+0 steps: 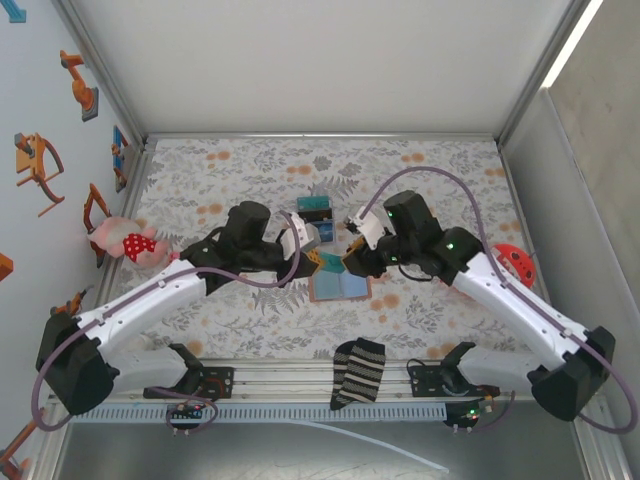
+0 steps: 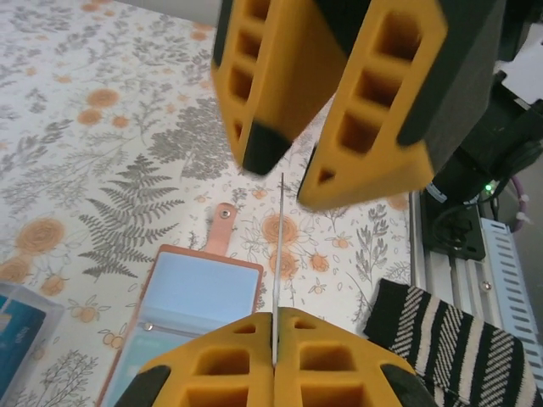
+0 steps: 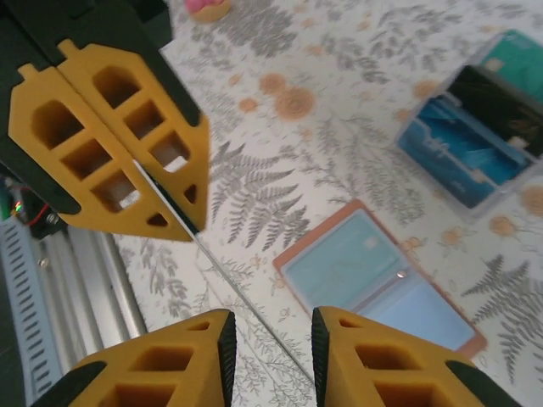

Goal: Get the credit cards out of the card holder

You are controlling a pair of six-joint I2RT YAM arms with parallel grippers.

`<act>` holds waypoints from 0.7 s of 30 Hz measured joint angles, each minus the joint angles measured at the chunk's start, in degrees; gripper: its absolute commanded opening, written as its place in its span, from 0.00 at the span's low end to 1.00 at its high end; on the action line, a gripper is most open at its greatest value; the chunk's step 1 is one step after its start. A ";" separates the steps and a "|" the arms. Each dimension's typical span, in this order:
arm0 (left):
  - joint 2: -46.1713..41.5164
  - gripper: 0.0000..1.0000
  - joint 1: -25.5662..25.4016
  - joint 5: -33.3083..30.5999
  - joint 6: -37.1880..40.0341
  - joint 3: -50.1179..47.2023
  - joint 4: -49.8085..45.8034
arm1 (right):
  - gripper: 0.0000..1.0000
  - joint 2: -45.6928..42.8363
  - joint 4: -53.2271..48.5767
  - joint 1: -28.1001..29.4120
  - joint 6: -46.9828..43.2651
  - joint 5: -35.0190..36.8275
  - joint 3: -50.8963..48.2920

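Observation:
The card holder (image 1: 345,289) lies open on the floral table, tan rim around a light-blue inside, with a card still in one pocket (image 3: 352,263). One of the credit cards (image 1: 327,264), thin and teal, hangs in the air just above the holder's left side. My left gripper (image 2: 276,315) is shut on this card, which appears edge-on as a thin line (image 2: 278,246). My right gripper (image 3: 271,335) faces the left one from the other end of the card. Its jaws stand open, and the card's edge (image 3: 254,314) runs between them with a gap on one side only.
A blue, teal and black box (image 1: 313,213) stands just behind the holder. A black-and-white striped sock (image 1: 358,372) lies over the front rail. A pink plush toy (image 1: 125,240) sits at the left wall and a red round object (image 1: 512,258) at the right.

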 measured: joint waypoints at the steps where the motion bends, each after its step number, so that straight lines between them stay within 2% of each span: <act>1: -1.27 0.00 0.04 -0.76 -0.94 -0.94 0.79 | 0.43 -2.14 1.53 -0.02 1.31 1.33 -1.25; 5: -7.87 0.00 0.04 -3.45 -5.84 -5.44 5.62 | 0.54 -10.75 9.09 0.00 6.64 4.22 -7.17; 10: -16.02 0.00 0.04 -5.49 -13.31 -11.23 13.73 | 0.60 -17.46 20.68 0.00 14.49 3.78 -15.63; 14: -20.20 0.00 0.04 -6.10 -18.05 -13.33 18.23 | 0.65 -17.88 30.80 -0.02 20.11 0.13 -20.81; 21: -24.09 0.00 0.04 -5.99 -23.89 -14.45 23.32 | 0.61 -13.77 45.13 0.00 26.27 -8.50 -22.40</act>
